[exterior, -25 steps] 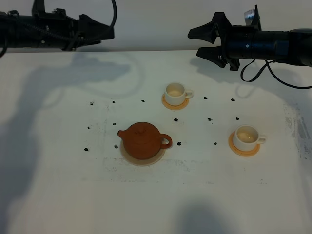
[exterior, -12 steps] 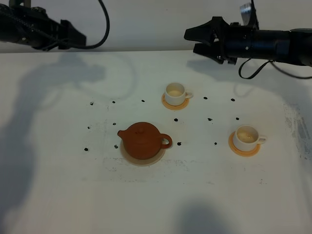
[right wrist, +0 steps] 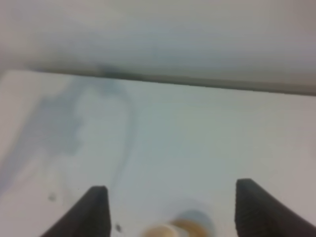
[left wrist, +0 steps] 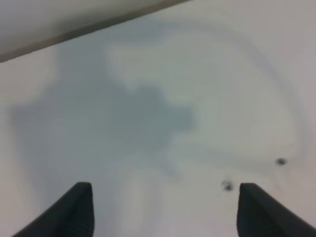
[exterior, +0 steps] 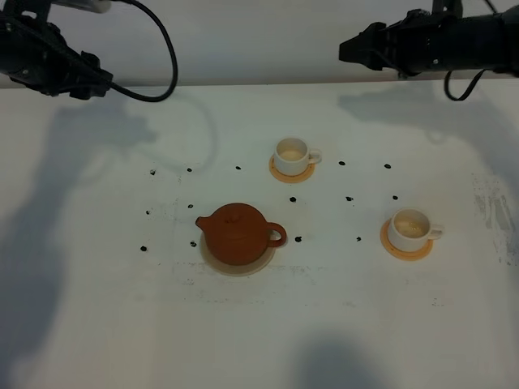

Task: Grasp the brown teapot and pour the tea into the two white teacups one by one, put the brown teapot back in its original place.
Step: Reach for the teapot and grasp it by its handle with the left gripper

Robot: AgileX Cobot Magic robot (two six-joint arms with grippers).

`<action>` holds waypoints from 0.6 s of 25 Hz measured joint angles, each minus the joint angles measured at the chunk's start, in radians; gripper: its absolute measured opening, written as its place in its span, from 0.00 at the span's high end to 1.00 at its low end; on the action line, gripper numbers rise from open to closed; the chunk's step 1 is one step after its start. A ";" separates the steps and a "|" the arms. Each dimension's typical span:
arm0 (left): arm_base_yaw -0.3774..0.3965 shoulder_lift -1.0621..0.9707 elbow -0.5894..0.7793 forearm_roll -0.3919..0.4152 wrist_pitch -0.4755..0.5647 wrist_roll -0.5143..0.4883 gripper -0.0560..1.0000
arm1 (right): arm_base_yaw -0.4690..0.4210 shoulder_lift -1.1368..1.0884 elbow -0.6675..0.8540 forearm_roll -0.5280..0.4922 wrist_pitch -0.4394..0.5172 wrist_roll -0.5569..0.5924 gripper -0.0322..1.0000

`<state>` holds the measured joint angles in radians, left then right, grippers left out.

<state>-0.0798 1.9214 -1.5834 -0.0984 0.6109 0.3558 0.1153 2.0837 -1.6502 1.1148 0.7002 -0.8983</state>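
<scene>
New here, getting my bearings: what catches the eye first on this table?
The brown teapot sits on its pale mat near the middle of the white table. The far teacup and the right teacup, both white, stand on orange coasters. The left gripper and right gripper hang open at the far edge.

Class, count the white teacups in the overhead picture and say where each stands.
2. One teacup stands behind and right of the brown teapot; the other teacup stands farther right, nearer the camera. None appears hidden.

Brown teapot [exterior: 235, 233] on beige mat [exterior: 236, 269]; teacups [exterior: 290, 151] upright
</scene>
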 joint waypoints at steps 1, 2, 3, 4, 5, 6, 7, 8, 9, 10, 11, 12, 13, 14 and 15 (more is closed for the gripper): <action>-0.020 -0.007 0.000 0.056 0.004 -0.042 0.38 | 0.000 -0.018 0.000 -0.047 -0.005 0.021 0.45; -0.040 -0.015 0.000 0.124 0.008 -0.085 0.38 | 0.000 -0.036 0.000 -0.102 -0.012 0.049 0.45; -0.057 -0.023 0.000 0.189 0.013 -0.131 0.38 | 0.001 -0.052 0.000 -0.160 -0.016 0.079 0.45; -0.077 -0.032 0.000 0.251 0.019 -0.168 0.38 | 0.002 -0.072 0.000 -0.211 -0.022 0.106 0.45; -0.094 -0.043 0.000 0.295 0.027 -0.210 0.38 | 0.002 -0.092 0.000 -0.278 -0.025 0.143 0.45; -0.110 -0.057 0.000 0.339 0.037 -0.249 0.38 | 0.006 -0.114 0.000 -0.349 -0.029 0.185 0.45; -0.120 -0.072 0.000 0.370 0.046 -0.282 0.38 | 0.012 -0.133 0.000 -0.420 -0.034 0.232 0.45; -0.128 -0.083 0.000 0.384 0.054 -0.304 0.38 | 0.020 -0.157 0.000 -0.481 -0.035 0.273 0.45; -0.132 -0.097 0.000 0.386 0.059 -0.322 0.38 | 0.028 -0.183 0.000 -0.555 -0.035 0.324 0.45; -0.133 -0.110 0.000 0.377 0.063 -0.331 0.38 | 0.039 -0.205 0.000 -0.633 -0.035 0.375 0.45; -0.133 -0.120 0.000 0.355 0.068 -0.333 0.38 | 0.051 -0.233 0.000 -0.699 -0.034 0.417 0.45; -0.133 -0.130 0.000 0.336 0.074 -0.333 0.38 | 0.062 -0.262 0.000 -0.777 -0.032 0.466 0.45; -0.133 -0.141 0.000 0.312 0.084 -0.329 0.38 | 0.076 -0.292 0.000 -0.854 -0.026 0.516 0.45; -0.133 -0.150 0.000 0.292 0.093 -0.321 0.38 | 0.091 -0.316 0.000 -0.928 -0.018 0.564 0.45; -0.133 -0.158 0.000 0.274 0.102 -0.312 0.38 | 0.107 -0.346 0.000 -0.987 -0.005 0.602 0.45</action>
<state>-0.2132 1.7632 -1.5834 0.1758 0.7133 0.0440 0.2225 1.7376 -1.6502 0.1278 0.6947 -0.2968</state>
